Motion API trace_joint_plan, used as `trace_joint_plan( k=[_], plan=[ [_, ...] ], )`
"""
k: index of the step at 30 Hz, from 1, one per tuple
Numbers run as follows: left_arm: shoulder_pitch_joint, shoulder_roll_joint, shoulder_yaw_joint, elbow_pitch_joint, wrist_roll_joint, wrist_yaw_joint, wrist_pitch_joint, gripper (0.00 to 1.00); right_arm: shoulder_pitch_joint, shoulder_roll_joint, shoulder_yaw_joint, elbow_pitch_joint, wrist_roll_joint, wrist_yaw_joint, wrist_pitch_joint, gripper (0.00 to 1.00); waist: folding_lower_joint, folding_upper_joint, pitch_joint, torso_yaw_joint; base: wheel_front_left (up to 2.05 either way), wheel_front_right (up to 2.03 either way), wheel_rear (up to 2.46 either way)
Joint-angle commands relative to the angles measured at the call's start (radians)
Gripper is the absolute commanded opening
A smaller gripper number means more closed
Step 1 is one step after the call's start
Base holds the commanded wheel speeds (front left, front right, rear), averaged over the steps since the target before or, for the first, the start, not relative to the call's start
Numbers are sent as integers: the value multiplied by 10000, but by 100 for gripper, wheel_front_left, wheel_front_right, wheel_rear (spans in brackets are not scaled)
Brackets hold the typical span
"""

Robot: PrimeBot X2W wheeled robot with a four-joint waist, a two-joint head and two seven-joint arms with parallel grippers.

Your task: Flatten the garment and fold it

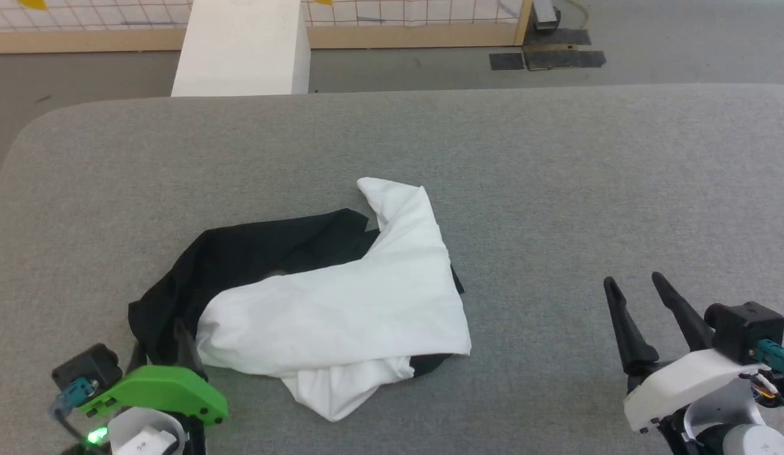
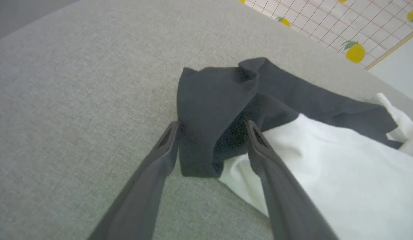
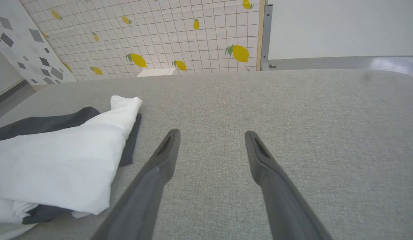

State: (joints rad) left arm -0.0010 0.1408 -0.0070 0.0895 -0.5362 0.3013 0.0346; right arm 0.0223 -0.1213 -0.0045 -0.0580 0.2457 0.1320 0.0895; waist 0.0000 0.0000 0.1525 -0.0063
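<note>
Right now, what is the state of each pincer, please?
Left pincer: open around black cloth of the shirt, not gripping it.
Right pincer: open, holding nothing.

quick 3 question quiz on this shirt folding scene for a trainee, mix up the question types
1. True or false: the garment lies flat and spread out on the grey table.
2. The right end effector is: A) shut on a sleeve B) open over bare table C) pressing the white fabric.
3. Fill in: the open left end effector straddles a fold of ____ fabric.

Key: 1 false, it is crumpled; 2 B; 3 black.
</note>
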Motion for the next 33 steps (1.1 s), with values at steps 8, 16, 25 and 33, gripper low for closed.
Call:
trace_joint_plan(
  k=[8,16,25,33],
  plan=[
    [-613,-357,-285,-491,839,-1114,-2867,100,-485,-1201,2720,-140,281,-13,648,100,0,0,334,648,0,0,0],
    [-1026,-802,-484,-952,1791,-1584,-2960,100,-1589,-2559,5214,586,230,-13,1641,100,0,0,822,1374,0,0,0],
    [-1157,-901,-795,-940,1640,-1632,-2962,100,-2691,-2243,5403,2058,163,-13,1358,44,0,0,1172,1950,0,0,0],
    [-1150,-904,-1059,-797,1471,-1505,-2963,100,-3395,-2136,3101,2471,-117,-13,565,0,0,0,1075,2100,0,0,0]
  ],
)
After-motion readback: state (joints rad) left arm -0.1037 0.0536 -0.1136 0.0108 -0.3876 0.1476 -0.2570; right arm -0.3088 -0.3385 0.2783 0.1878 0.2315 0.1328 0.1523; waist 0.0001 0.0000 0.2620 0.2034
